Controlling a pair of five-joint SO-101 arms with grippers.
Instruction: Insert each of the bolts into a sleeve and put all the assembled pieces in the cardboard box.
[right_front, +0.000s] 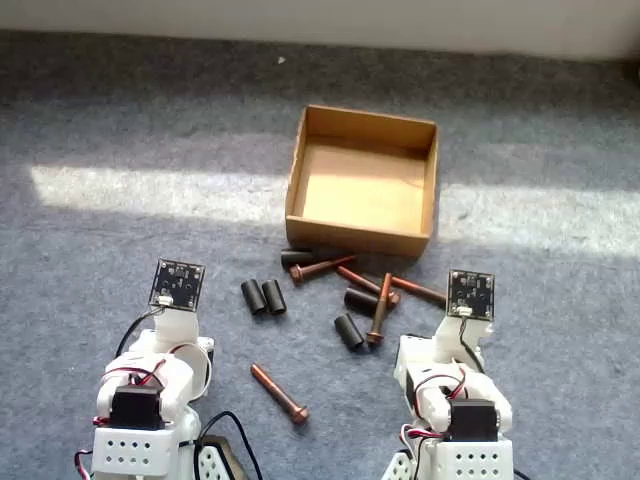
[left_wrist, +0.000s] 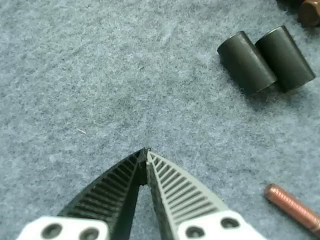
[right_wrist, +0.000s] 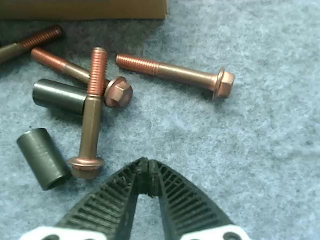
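The open cardboard box (right_front: 355, 235) stands mid-table with nothing in it. Several copper bolts (right_front: 380, 308) and black sleeves (right_front: 348, 331) lie loose just in front of it, and one bolt (right_front: 279, 392) lies apart between the arms. My left gripper (left_wrist: 146, 153) is shut and holds nothing, hovering over bare carpet short of a pair of sleeves (left_wrist: 246, 62) with a bolt (left_wrist: 292, 207) off to one side. My right gripper (right_wrist: 148, 163) is shut on nothing, close to a bolt (right_wrist: 91, 115) that rests across a sleeve (right_wrist: 59, 96). Another bolt (right_wrist: 175, 75) and sleeve (right_wrist: 42, 157) lie nearby.
Grey carpet covers the table. The left arm (right_front: 160, 380) and the right arm (right_front: 450, 400) sit at the near edge, with cables beside them. A wall runs along the far side behind the box.
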